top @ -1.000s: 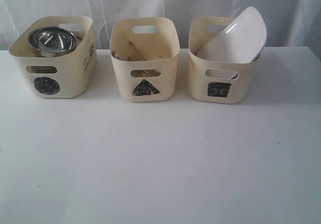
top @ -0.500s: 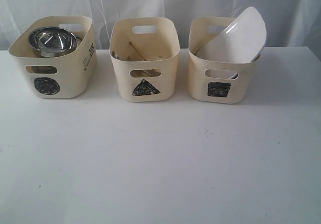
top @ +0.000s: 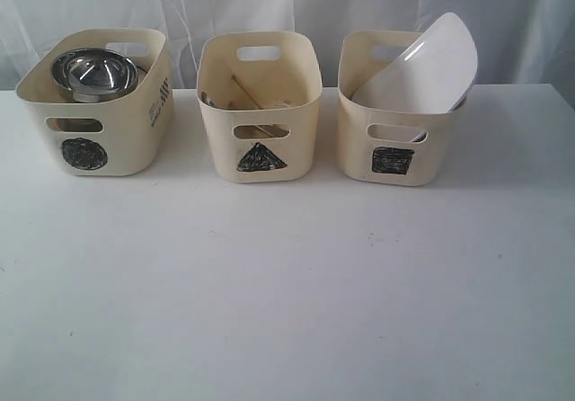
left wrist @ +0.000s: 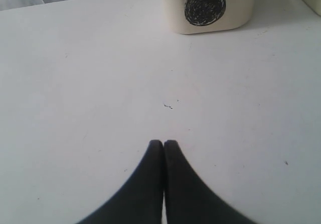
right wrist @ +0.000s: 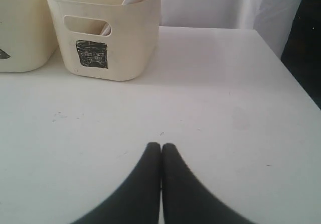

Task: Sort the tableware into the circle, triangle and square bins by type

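1. Circle bin [top: 126,145], far left: steel bowl [top: 92,71] inside.
2. Triangle bin [top: 218,140], far centre: wooden chopstick [top: 243,90] inside.
3. Square bin [top: 355,145], far right: white plate [top: 427,64] tilted, protruding above the rim.
4. Left gripper [left wrist: 163,144], right gripper [right wrist: 161,146]: jaws clenched, empty, above white table [top: 287,284].

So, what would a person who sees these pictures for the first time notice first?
Three cream tubs stand in a row on the white table: the circle bin, the triangle bin and the square bin. A white plate sticks out of the square bin, tilted, and a shiny steel bowl sits high in the circle bin.
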Tool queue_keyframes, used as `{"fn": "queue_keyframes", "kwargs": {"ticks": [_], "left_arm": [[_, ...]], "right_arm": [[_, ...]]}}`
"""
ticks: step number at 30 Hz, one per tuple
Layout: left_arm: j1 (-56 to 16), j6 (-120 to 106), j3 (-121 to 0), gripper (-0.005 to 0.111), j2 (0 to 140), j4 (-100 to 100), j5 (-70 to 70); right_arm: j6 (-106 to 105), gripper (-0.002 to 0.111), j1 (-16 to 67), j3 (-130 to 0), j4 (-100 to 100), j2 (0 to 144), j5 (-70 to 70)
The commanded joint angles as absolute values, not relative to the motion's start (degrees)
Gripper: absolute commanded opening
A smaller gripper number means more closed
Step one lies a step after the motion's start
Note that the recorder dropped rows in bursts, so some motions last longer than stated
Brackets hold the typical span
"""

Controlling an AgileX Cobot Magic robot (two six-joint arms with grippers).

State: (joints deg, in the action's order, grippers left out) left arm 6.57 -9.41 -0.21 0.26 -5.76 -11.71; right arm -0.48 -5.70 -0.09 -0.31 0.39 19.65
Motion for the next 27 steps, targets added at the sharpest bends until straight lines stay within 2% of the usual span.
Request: {"fn": "queue_keyframes", "kwargs": {"ticks": [1, 19, 27], "left_arm": [[6.7, -9.4, 0.0, 0.000, 0.0, -5.9, -11.5], [6.7, -9.4, 0.0, 0.000, 0.0, -5.9, -11.5], [4.1, -9.4, 0.0, 0.000, 0.0, -5.9, -11.5]], "right_arm": [[0.0, 0.000, -6.0, 0.0, 0.6, 0.0, 19.5], [0.0, 0.000, -6.0, 0.0, 0.4, 0.0, 19.5], [0.0, 0.000, -6.0, 0.0, 0.4, 0.0, 19.5]]}}
